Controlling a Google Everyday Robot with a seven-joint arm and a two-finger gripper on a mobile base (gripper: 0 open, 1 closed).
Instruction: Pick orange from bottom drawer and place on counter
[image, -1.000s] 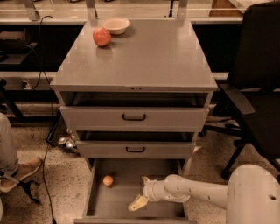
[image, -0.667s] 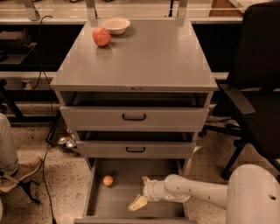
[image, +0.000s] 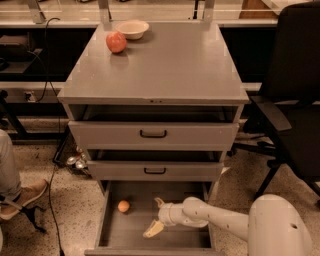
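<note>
Nearest me, the bottom drawer (image: 112, 235) stands pulled out and the end effector (image: 156, 216) is down inside it, its two fingers spread wide with nothing between them. The orange (image: 123, 206) lies on the drawer floor between nine and ten o'clock of it, near but apart. So the pick isn't made, I'd say, and lifting and placing are all left. The drawer's front edge is cut off below, and its back hides under the drawer above. Beyond, the tabletop (image: 160, 65) carries a reddish apple (image: 116, 42) and a bowl (image: 132, 28) towards eleven o'clock
</note>
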